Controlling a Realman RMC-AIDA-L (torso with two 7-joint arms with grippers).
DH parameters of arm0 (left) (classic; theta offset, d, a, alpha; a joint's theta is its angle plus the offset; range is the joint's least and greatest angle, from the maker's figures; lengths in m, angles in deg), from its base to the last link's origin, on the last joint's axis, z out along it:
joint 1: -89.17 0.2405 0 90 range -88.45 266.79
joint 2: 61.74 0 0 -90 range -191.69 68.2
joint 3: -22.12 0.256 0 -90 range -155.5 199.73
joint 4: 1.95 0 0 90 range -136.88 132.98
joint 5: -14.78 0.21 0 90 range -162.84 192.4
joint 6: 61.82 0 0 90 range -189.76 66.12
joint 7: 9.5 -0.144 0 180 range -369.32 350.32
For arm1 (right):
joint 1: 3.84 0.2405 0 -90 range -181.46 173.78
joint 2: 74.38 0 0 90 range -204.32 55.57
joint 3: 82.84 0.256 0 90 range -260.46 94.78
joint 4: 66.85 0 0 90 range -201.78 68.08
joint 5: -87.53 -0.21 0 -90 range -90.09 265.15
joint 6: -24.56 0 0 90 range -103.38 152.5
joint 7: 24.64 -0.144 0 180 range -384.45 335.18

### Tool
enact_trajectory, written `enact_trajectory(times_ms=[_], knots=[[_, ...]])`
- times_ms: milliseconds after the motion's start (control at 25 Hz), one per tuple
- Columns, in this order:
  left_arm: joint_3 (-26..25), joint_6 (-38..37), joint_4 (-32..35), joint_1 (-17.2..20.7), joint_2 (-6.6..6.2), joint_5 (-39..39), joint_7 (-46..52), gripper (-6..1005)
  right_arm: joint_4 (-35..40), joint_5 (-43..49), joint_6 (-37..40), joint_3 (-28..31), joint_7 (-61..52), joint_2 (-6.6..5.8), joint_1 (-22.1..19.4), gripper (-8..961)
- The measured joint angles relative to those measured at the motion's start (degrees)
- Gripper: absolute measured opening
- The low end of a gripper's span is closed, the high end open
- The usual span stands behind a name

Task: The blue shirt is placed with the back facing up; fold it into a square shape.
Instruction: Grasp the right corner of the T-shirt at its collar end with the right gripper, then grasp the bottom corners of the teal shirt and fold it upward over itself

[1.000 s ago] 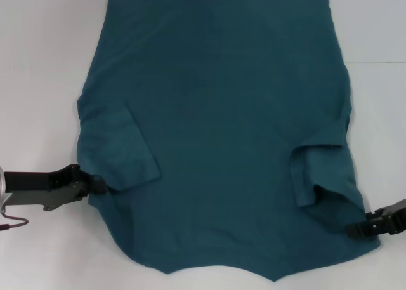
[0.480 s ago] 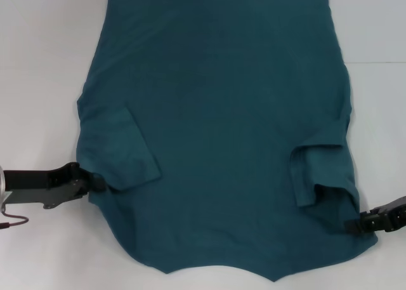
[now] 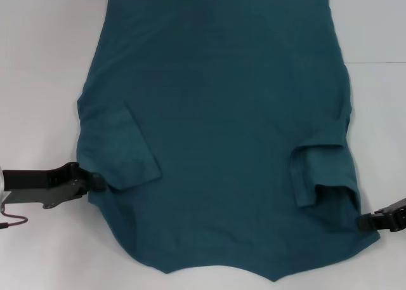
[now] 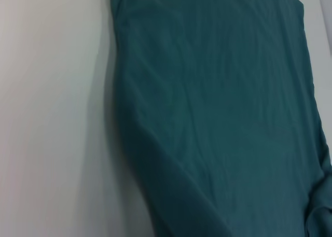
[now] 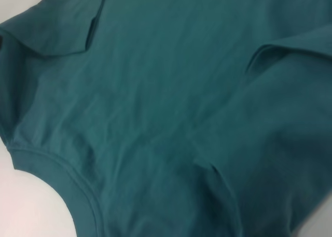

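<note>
Flat blue shirt (image 3: 219,112), between left tool (image 3: 95,183), right tool (image 3: 363,223)

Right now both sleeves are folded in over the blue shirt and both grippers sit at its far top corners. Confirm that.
Not quite. The head view shows both sleeves folded in over the blue shirt, but the left gripper and right gripper sit at its side edges near the closer end, not at the far top corners.

Bare white table (image 3: 44,61) lies open either side of the blue shirt (image 3: 216,112).
</note>
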Motion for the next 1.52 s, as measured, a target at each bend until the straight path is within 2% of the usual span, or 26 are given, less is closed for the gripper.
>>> enact_trajectory(times_ms=[160,360,560,720,960,1080,1240,1400,1520], knots=[[0.2,-2.3,0.5,0.0,-0.39,0.0,-0.9,17,0.5,-0.2,2.4,0.1,-0.6,-0.95,-0.2,20],[0.1,-8.3,1.1,0.3,-1.42,0.5,-2.5,17,2.8,0.2,7.3,-0.1,-2.7,-2.55,-0.9,20],[0.1,-14.5,3.6,1.4,-1.86,2.4,-3.3,18,3.0,1.2,12.7,-0.1,-3.5,-3.92,-1.2,20],[0.3,-19.9,4.8,2.7,-1.91,4.8,-5.4,18,2.8,3.9,16.4,-0.4,-3.4,-3.59,-1.4,20],[0.1,-22.6,4.9,2.8,-1.89,7.1,-7.2,18,3.4,8.4,17.5,0.0,-2.8,-1.23,-1.7,20],[0.0,-22.4,4.7,1.5,-2.04,6.0,-7.4,18,4.2,5.2,16.5,1.8,-2.7,-1.36,-1.7,19],[-0.1,-19.9,3.8,-1.3,-2.22,4.0,-5.8,18,4.8,-0.6,13.5,6.6,-4.4,-2.48,-0.8,19],[-0.2,-13.0,1.4,-5.0,-2.6,3.2,-2.4,18,4.8,-3.7,7.1,8.0,-8.7,-2.83,0.3,19],[-0.2,-5.7,-0.4,-7.7,-2.94,2.9,-0.1,18,4.5,-4.7,0.9,8.0,-11.4,-2.5,1.0,19]])
